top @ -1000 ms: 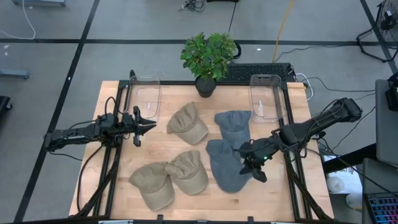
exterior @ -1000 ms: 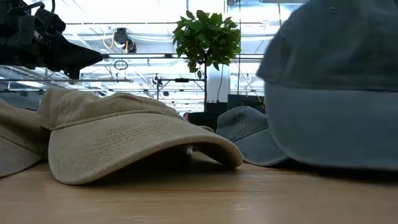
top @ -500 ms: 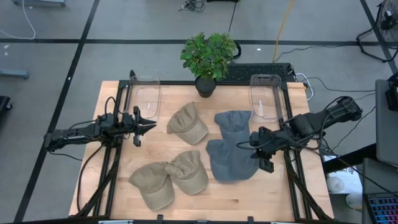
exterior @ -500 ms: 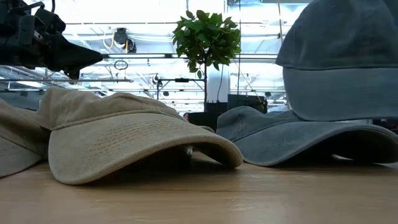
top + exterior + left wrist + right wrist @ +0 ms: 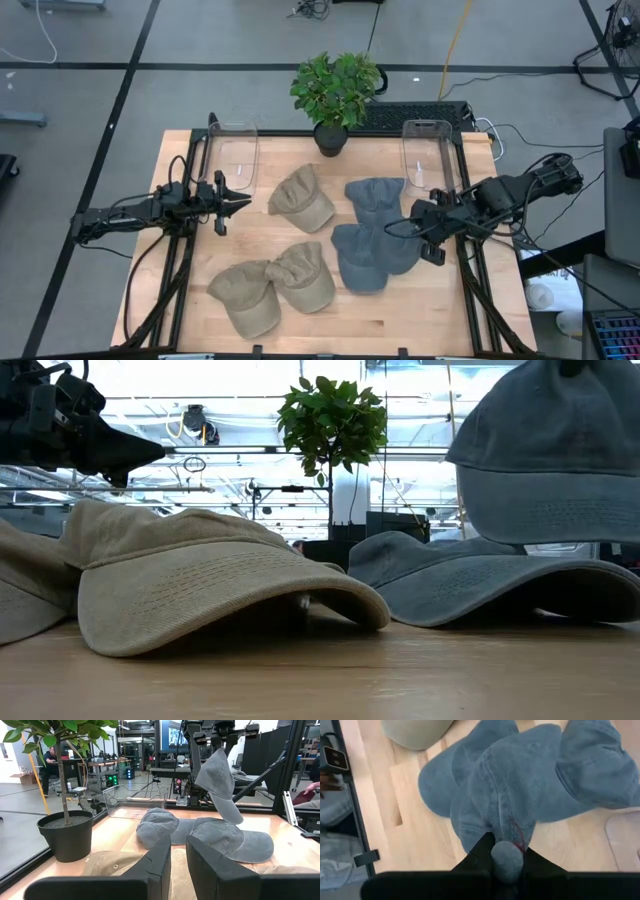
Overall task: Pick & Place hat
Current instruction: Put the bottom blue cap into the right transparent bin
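— Right claw (image 5: 424,232)?
— Clamped on a blue-grey cap (image 5: 398,252), lifted clear of the bench (image 5: 440,320), hanging right of centre above two other blue-grey caps (image 5: 372,205).
— Left claw (image 5: 243,201)?
— Empty, fingers slightly parted, hovering at left, near a tan cap (image 5: 303,198).

From my low view the lifted blue cap (image 5: 548,455) ran off the top and right edges, so whatever gripped it stayed out of sight there. The tan cap (image 5: 190,575) in front blocked most of the table behind it, and another tan cap (image 5: 25,590) was cut by the left edge. In the right wrist view the right gripper (image 5: 501,854) had its fingertips buried in cap fabric, and I could not make out the bin (image 5: 424,155) contents from above.
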Action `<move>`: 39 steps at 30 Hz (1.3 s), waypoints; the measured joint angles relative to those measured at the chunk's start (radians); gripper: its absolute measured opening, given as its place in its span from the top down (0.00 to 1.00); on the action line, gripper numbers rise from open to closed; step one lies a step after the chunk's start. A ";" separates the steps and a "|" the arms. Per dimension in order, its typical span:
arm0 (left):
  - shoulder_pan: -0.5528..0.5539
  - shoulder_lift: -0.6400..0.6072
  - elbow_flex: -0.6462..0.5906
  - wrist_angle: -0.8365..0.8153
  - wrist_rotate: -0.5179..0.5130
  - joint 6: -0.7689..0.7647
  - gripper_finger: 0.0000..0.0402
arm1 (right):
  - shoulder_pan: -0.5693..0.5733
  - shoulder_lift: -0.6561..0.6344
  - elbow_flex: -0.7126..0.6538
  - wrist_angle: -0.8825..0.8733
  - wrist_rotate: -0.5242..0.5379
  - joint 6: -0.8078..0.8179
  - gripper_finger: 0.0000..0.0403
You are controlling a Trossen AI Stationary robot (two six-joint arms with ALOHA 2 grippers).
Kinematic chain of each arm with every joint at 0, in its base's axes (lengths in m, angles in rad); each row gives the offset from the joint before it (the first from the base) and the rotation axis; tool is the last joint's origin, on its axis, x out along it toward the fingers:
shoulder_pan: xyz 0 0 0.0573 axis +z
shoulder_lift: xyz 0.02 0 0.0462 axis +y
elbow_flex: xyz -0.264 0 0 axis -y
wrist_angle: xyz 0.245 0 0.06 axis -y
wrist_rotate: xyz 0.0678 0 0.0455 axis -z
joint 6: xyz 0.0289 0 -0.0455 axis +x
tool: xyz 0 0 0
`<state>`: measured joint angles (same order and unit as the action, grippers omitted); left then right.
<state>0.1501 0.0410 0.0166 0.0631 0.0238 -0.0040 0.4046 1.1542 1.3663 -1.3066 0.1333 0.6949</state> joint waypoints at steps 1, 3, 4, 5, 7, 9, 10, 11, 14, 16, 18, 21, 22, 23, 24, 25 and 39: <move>0.000 0.000 0.000 0.000 0.000 0.000 0.83 | 0.000 0.000 0.000 -0.007 -0.001 0.000 0.97; 0.000 0.000 0.000 0.000 0.000 0.000 0.83 | 0.000 0.000 0.000 -0.016 0.000 0.000 0.97; 0.000 0.000 0.000 0.000 0.000 0.000 0.83 | 0.000 0.000 0.000 -0.018 0.000 0.000 0.97; 0.000 0.000 0.000 0.000 0.000 0.000 0.83 | 0.000 0.000 0.000 -0.021 0.000 0.000 0.97; 0.000 0.000 0.000 0.000 0.000 0.000 0.83 | 0.000 0.000 0.000 -0.030 0.000 0.000 0.97; 0.000 0.000 0.000 0.000 0.000 0.000 0.83 | 0.000 0.000 0.000 -0.040 0.000 0.000 0.97; 0.000 0.000 0.000 0.000 0.000 0.000 0.83 | 0.000 0.000 0.000 -0.043 0.000 0.000 0.97; 0.000 0.000 0.000 0.000 0.000 0.000 0.83 | 0.000 0.000 0.000 -0.049 0.000 0.000 0.97; 0.000 0.000 0.000 0.000 0.000 0.000 0.83 | 0.000 0.000 0.000 -0.087 0.000 0.017 0.97; 0.000 0.000 0.000 0.000 0.000 0.000 0.83 | 0.000 0.000 0.000 -0.127 -0.001 0.042 0.97; 0.000 0.000 0.000 0.000 0.000 0.000 0.83 | 0.000 0.000 0.000 -0.180 -0.001 0.070 0.97; 0.000 0.000 0.000 0.000 0.000 0.000 0.83 | 0.000 0.000 0.000 -0.262 0.003 0.121 0.97; 0.000 0.000 0.000 0.000 0.000 0.000 0.83 | 0.000 0.000 0.000 -0.269 0.009 0.131 0.97; 0.000 0.000 0.000 0.000 0.000 0.000 0.83 | 0.000 -0.001 0.000 -0.269 0.021 0.131 0.97; 0.000 0.000 0.000 0.000 0.000 0.000 0.83 | 0.000 -0.004 0.000 -0.263 0.024 0.127 0.97; 0.000 0.000 0.000 0.000 0.000 0.000 0.83 | 0.000 -0.007 0.000 -0.260 0.023 0.127 0.97; 0.000 0.000 0.000 0.000 0.000 0.000 0.83 | -0.006 -0.012 0.000 -0.263 0.131 0.125 0.97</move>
<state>0.1501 0.0406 0.0166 0.0631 0.0238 -0.0040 0.3988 1.1426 1.3659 -1.5694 0.2638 0.8198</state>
